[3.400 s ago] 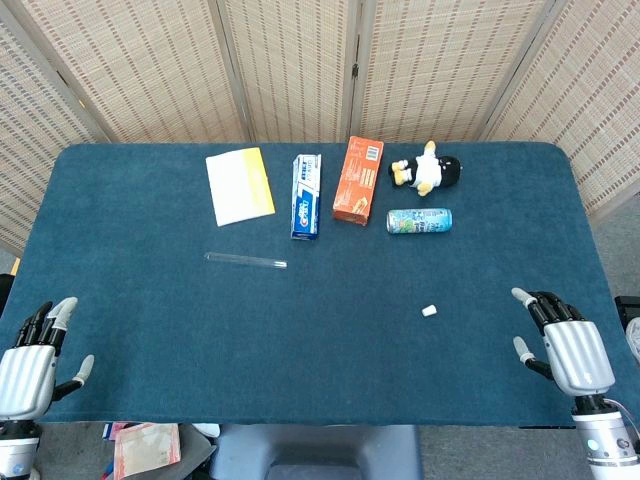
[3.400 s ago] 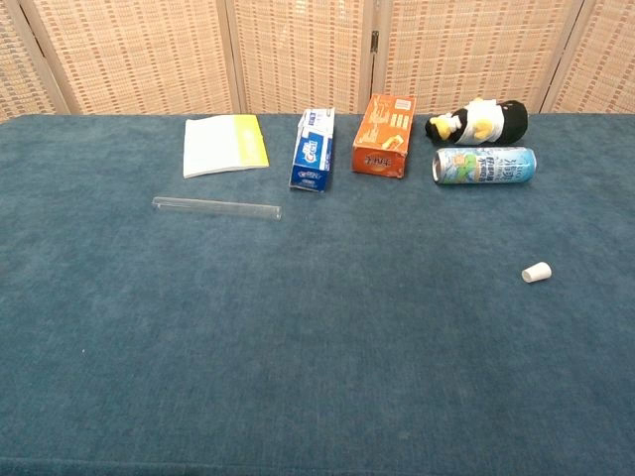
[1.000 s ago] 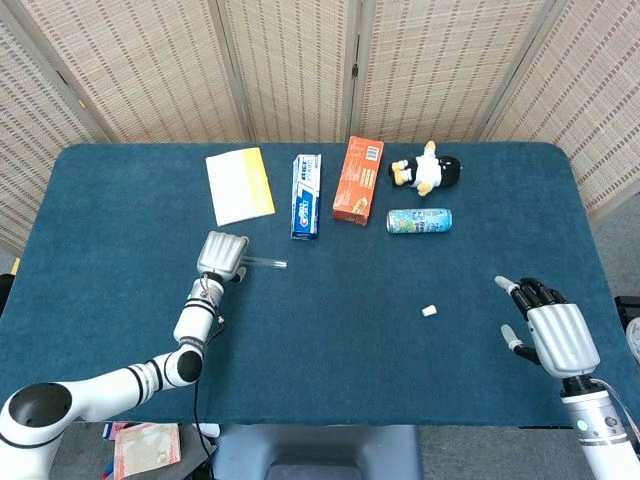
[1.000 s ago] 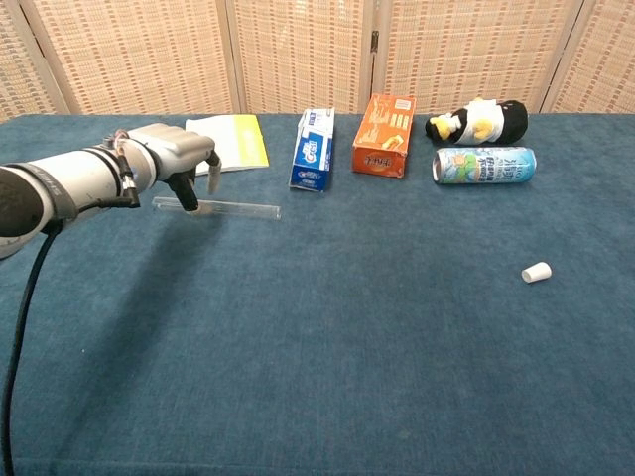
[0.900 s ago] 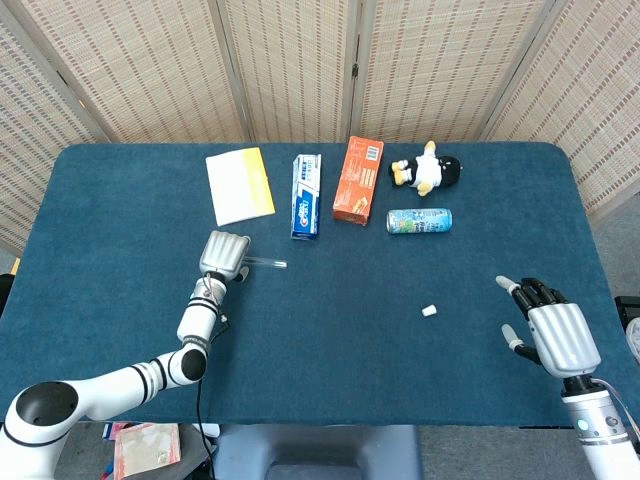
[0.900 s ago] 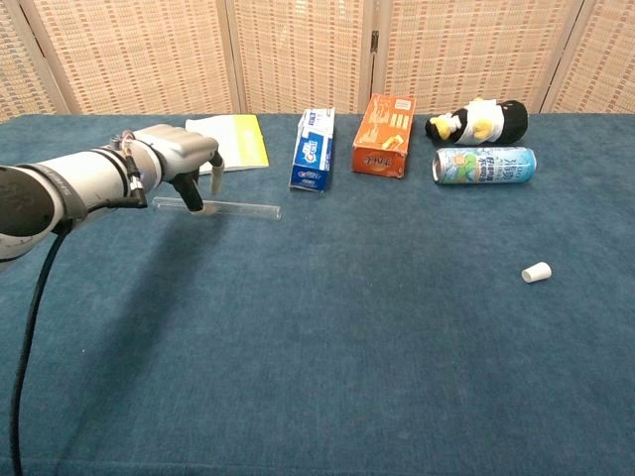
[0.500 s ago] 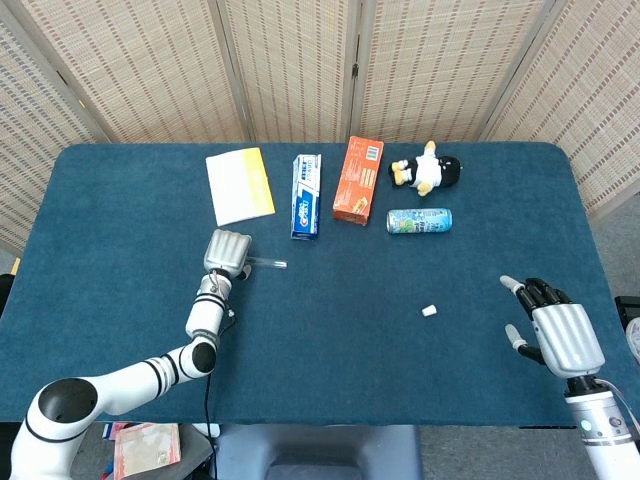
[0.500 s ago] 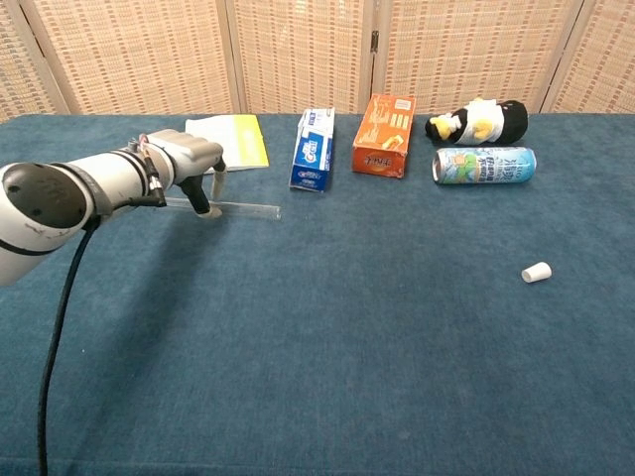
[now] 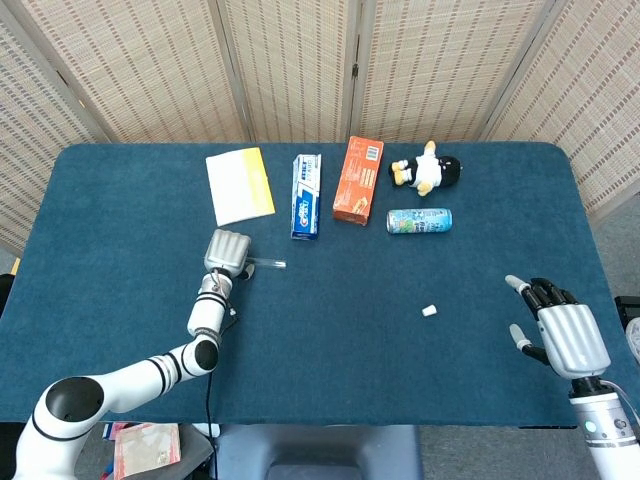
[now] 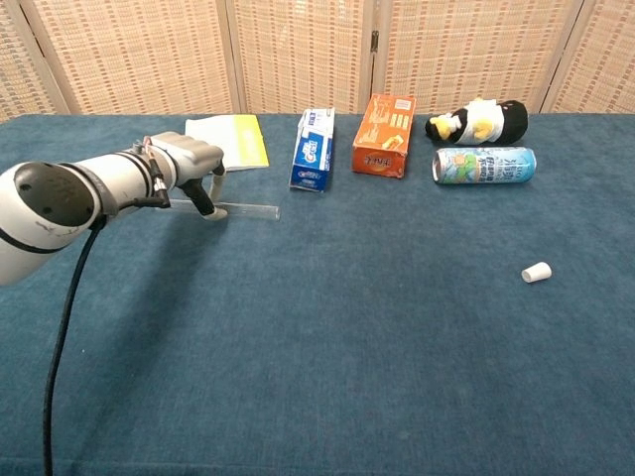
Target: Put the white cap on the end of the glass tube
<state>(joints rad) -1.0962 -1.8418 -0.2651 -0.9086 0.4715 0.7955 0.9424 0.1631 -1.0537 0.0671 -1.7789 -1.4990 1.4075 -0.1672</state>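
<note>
Left hand [image 10: 190, 164] at the glass tube [image 10: 248, 209]
Its fingers straddle the tube lying on the table [image 9: 330, 360]; whether they grasp it is unclear. Right hand [image 9: 566, 335] released, well apart from the white cap [image 10: 537, 273].

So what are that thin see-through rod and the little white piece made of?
The glass tube looks like clear, glossy glass: the blue cloth shows through it. The white cap seems matte plastic or rubber, opaque with no shine; it is too small to tell which.

I see a matt, napped blue cloth on the table [image 10: 397, 357]. Glass tube [image 10: 248, 209] clear and glossy; left hand [image 10: 189, 164] smooth grey metal; white cap [image 10: 537, 273] matt plastic.
</note>
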